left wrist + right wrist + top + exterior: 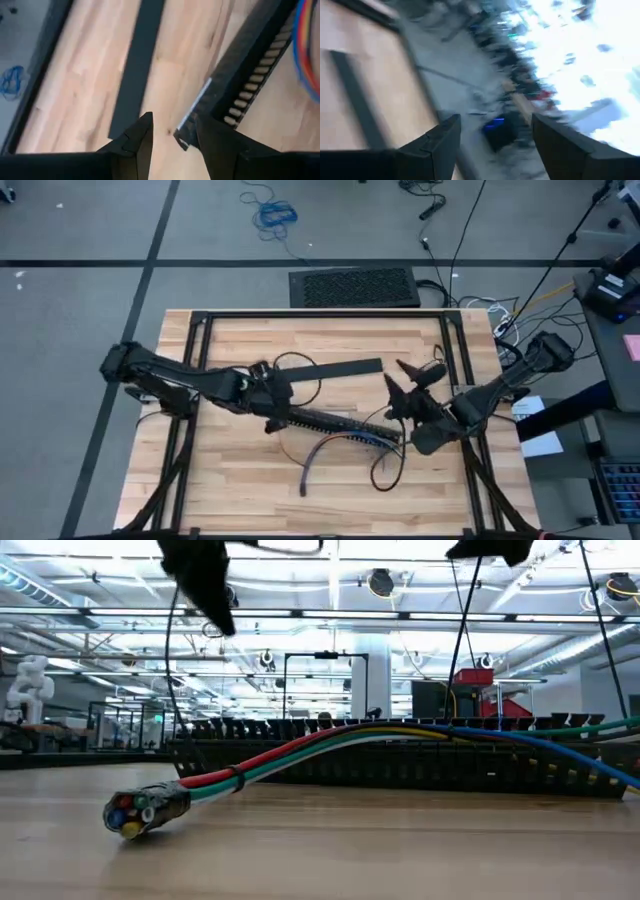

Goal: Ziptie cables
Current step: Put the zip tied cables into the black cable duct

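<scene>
Cables: we find the cables [300, 755] lying on the wooden table [240, 490], running along the front of the slotted black bar [330, 423]. One end rests on the bare wood, clear of the bar.
Low view only: we see red, green, white, blue and yellow strands, a dark band [237, 780] around them near the wrapped end, and coloured tips at that end [140, 812].
High view only: we note a thin dark strip [312, 463] curving over the wood in front of the bar, and a flat black strip [335, 369] lying apart behind it.
Left gripper: the left gripper [174, 134] hovers over the bar's end, fingers spread, nothing between them. Its wrist view shows the bar's slots and the flat strip [137, 70].
Right gripper: the right gripper [495, 132] is raised and tilted over the right half of the table, fingers wide apart and empty; its wrist view looks off into the room.
Containers: we cannot tell whether any wire sits inside the bar's slots.
</scene>
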